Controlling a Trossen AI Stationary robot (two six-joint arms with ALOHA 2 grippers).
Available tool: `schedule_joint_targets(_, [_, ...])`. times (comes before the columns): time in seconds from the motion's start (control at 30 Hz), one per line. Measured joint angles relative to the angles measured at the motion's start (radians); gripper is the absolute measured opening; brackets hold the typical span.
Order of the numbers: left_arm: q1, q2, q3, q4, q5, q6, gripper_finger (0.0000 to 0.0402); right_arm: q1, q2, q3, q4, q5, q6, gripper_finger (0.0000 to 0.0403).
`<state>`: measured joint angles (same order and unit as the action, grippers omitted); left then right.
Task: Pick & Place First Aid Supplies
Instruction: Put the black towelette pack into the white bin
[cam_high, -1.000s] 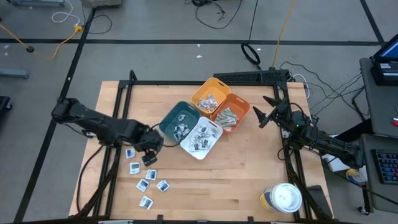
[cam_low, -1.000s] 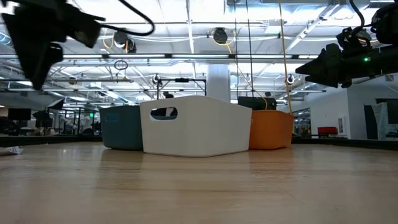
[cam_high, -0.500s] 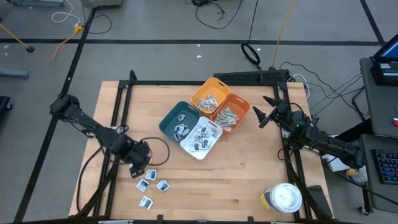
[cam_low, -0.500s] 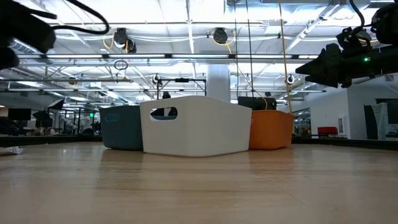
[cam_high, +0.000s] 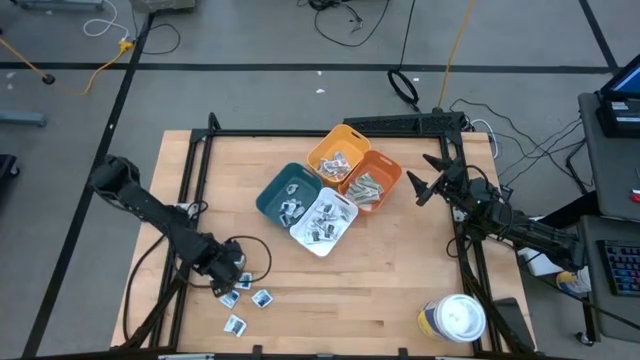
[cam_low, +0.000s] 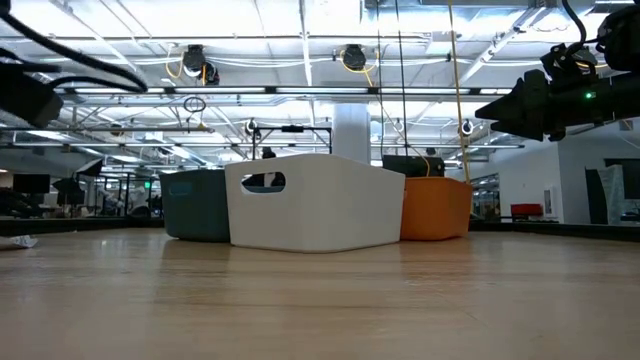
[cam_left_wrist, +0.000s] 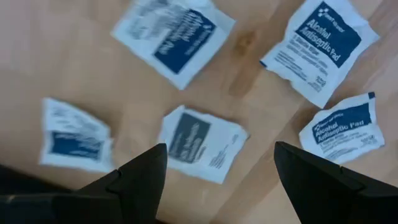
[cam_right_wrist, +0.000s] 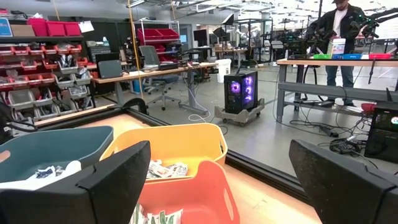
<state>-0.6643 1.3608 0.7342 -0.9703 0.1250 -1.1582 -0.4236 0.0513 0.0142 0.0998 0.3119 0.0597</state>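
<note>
Loose packets (cam_high: 247, 297) lie on the table (cam_high: 400, 290) at 7 o'clock from the bins (cam_high: 325, 190). The left gripper (cam_high: 232, 283) hangs over them, jaws apart, empty. The right gripper (cam_high: 417, 185) waits open at 3 o'clock.

The room is bright and even, lit by long ceiling lamps (cam_low: 300, 40) that glare white above the bench (cam_low: 320, 300). Shadows on the wood are soft and short. Seen from the left wrist, the packets (cam_left_wrist: 202, 144) look smeared by motion blur, most of all at one side. The dark fingers (cam_right_wrist: 112, 180) close to the right wrist camera are out of focus.
</note>
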Motion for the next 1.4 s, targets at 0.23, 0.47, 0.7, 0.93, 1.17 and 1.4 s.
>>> schedule_joint_targets(0.23, [-0.028,0.064,-0.054,0.124,0.012,-0.031,0.0296,0.0,0.0,0.0,0.0,0.0,0.0,0.0377])
schedule_joint_targets(0.47, [-0.041,0.073,-0.086,0.179,0.015,-0.018,0.028,0.0,0.0,0.0,0.0,0.0,0.0,0.0377])
schedule_joint_targets(0.7, [-0.052,0.073,-0.088,0.176,0.022,-0.02,0.0145,0.0,0.0,0.0,0.0,0.0,0.0,0.0377])
schedule_joint_targets(0.93, [-0.052,0.071,-0.088,0.151,0.02,-0.03,0.0013,0.0,0.0,0.0,0.0,0.0,0.0,0.0377])
schedule_joint_targets(1.17, [-0.041,0.032,-0.042,0.034,0.012,-0.001,0.0007,0.0,0.0,0.0,0.0,0.0,0.0,0.0377])
schedule_joint_targets(1.4, [-0.012,-0.003,0.054,-0.081,0.005,0.091,0.0007,0.0,0.0,0.0,0.0,0.0,0.0,0.0377])
